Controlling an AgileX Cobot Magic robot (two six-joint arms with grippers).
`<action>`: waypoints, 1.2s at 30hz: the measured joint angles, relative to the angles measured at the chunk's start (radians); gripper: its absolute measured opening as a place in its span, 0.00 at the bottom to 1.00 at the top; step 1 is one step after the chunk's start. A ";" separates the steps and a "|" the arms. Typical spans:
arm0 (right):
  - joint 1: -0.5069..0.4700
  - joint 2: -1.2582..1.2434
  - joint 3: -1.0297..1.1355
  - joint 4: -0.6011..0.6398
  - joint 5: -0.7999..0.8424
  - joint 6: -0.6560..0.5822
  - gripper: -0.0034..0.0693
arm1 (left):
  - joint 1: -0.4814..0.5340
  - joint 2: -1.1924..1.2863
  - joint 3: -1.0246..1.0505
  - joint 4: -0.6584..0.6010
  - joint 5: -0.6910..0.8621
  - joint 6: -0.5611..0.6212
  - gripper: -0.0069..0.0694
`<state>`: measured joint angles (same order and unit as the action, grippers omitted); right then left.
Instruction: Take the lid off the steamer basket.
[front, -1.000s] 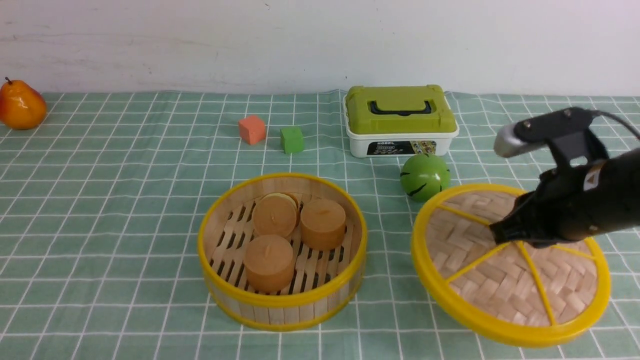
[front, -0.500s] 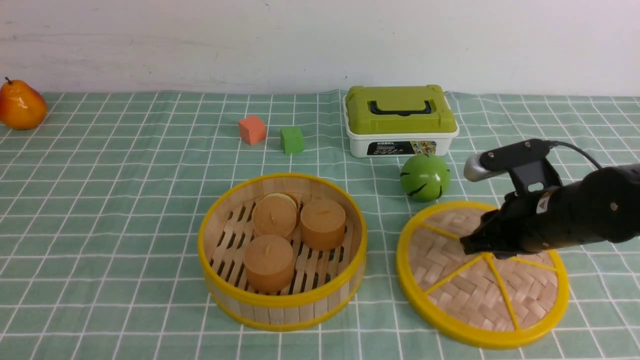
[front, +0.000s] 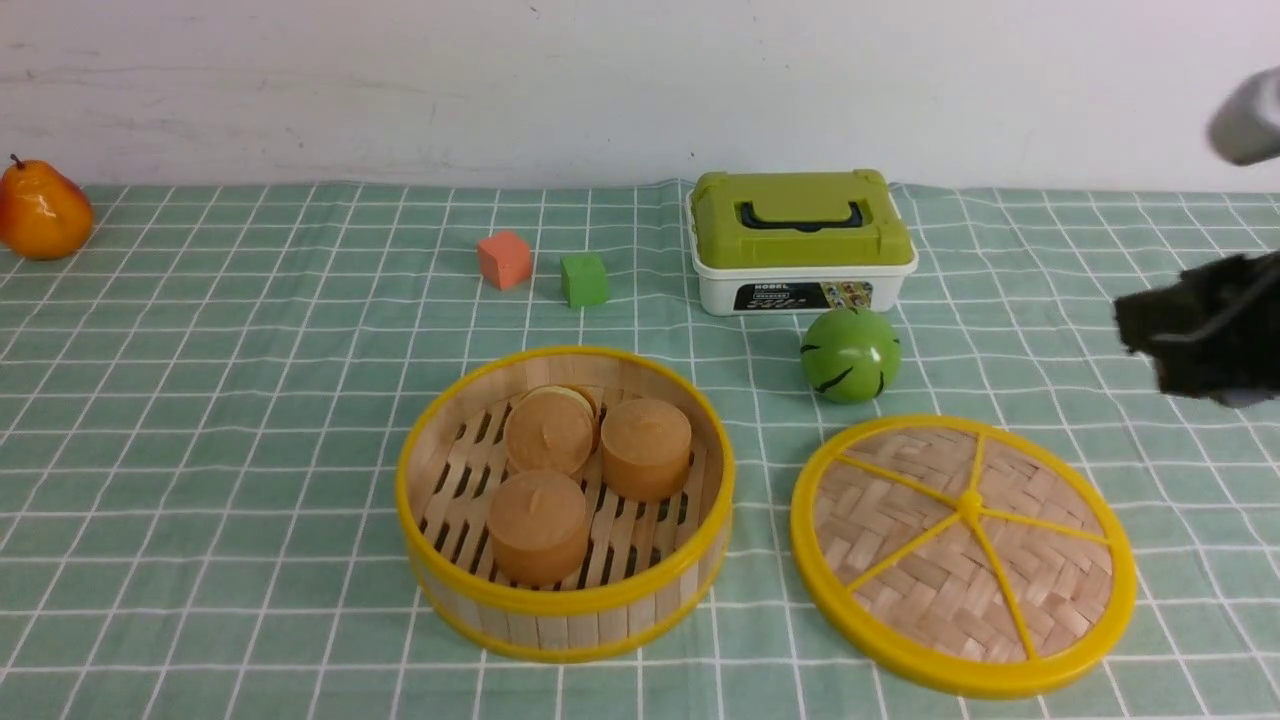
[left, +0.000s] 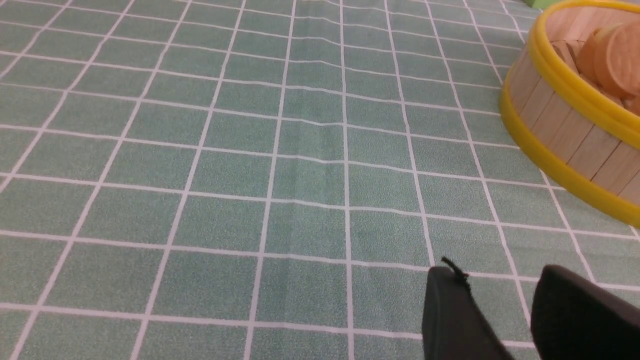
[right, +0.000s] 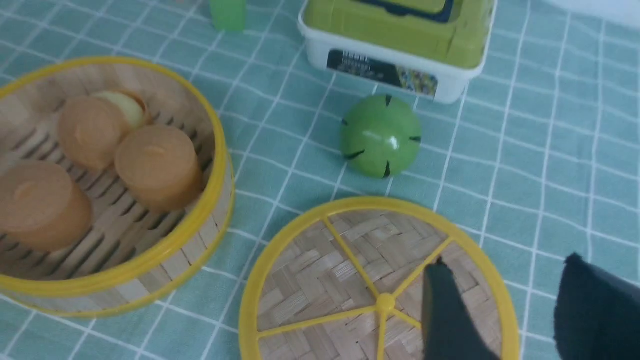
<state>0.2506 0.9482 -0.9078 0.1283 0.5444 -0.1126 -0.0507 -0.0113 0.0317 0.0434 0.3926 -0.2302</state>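
The steamer basket (front: 565, 610) stands uncovered at the table's middle front, with round brown buns (front: 645, 448) on its slatted floor. The lid (front: 930, 570) lies flat on the cloth to the basket's right, knob side up, touching nothing. My right gripper (front: 1190, 335) hangs blurred at the far right, above and behind the lid. In the right wrist view this gripper (right: 506, 261) is open and empty over the lid's (right: 320, 270) rim, beside the basket (right: 200, 235). My left gripper (left: 498, 270) is open over bare cloth, left of the basket (left: 565, 135).
A green-lidded white box (front: 800, 235) stands behind the lid, with a green ball (front: 850, 354) between them. An orange cube (front: 503, 259) and a green cube (front: 584, 279) sit behind the basket. A pear (front: 42, 211) rests at the far back left.
The right gripper lowered the tilted lid flat onto the cloth, opened, and rose away to the right. The lid now lies free.
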 joint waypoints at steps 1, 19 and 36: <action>0.000 -0.073 0.041 0.000 0.005 0.000 0.27 | 0.000 0.000 0.000 0.000 0.000 0.000 0.40; 0.000 -0.408 0.198 -0.083 0.045 0.000 0.02 | 0.000 0.000 0.000 0.000 0.000 0.000 0.40; -0.005 -0.492 0.282 -0.010 -0.038 0.000 0.04 | 0.000 0.000 0.000 0.000 0.000 0.000 0.40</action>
<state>0.2459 0.4563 -0.6262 0.1186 0.5065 -0.1126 -0.0507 -0.0113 0.0317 0.0434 0.3926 -0.2302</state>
